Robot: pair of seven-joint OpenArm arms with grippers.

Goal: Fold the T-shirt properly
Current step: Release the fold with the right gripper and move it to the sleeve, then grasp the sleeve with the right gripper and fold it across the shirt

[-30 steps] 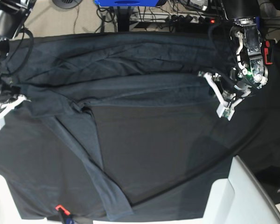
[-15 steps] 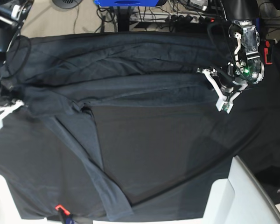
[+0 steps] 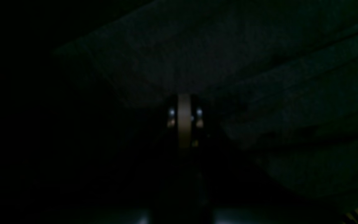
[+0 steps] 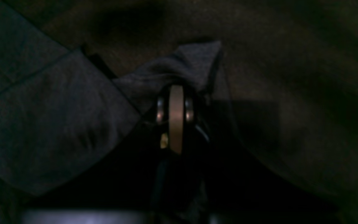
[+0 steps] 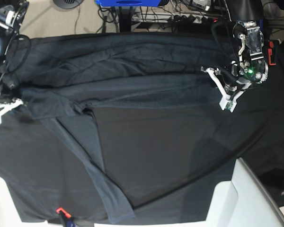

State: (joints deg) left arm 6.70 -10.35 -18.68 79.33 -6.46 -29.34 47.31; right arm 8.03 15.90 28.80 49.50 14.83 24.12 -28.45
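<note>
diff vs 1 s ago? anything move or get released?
Both end effectors moved down toward the T-shirt: the left end effector down slightly, the right end effector likewise. Nothing released; both are shut and pressed down on the fabric. The long flap trailing toward the near edge and the black tablecloth look unchanged.

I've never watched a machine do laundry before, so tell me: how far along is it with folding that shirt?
Early on. The dark slate blue-grey knit T-shirt lies gathered into a wide band across the far side of the black tablecloth, with a strip trailing toward the near edge. In hand: nothing; the right gripper is shut against a bunched corner, and the left gripper is shut at the opposite end. Left: no neat rectangle yet, so the tidy folds remain.
</note>
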